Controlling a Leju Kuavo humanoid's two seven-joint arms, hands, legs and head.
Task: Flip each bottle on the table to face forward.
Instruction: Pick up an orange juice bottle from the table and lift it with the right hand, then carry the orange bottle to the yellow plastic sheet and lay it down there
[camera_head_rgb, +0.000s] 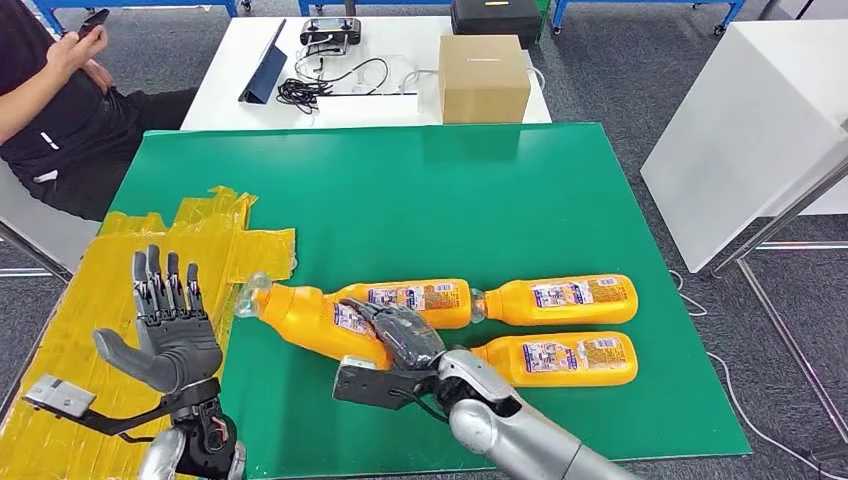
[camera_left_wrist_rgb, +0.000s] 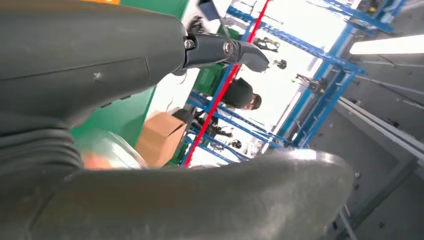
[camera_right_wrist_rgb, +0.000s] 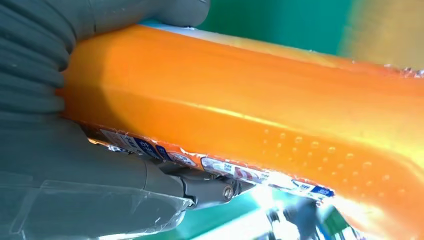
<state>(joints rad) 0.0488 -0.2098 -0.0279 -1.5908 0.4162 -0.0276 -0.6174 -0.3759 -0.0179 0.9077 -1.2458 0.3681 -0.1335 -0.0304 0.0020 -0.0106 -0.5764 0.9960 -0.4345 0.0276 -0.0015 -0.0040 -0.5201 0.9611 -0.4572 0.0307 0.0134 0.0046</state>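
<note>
Right robot hand (camera_head_rgb: 405, 338) grasps the leftmost orange bottle (camera_head_rgb: 310, 318); left robot hand (camera_head_rgb: 170, 320) hovers released beside it.

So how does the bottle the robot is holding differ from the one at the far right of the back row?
The held bottle lies slanted in the right hand, label partly covered by the fingers. The back-right bottle lies straight and free, label facing up. Both are orange, on their sides.

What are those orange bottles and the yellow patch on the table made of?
The orange bottles look like opaque glossy plastic: highlights run along the one the right hand grips, with printed paper-like labels. The yellow patch looks like overlapping strips of shiny, wrinkled tape on the green table.
</note>
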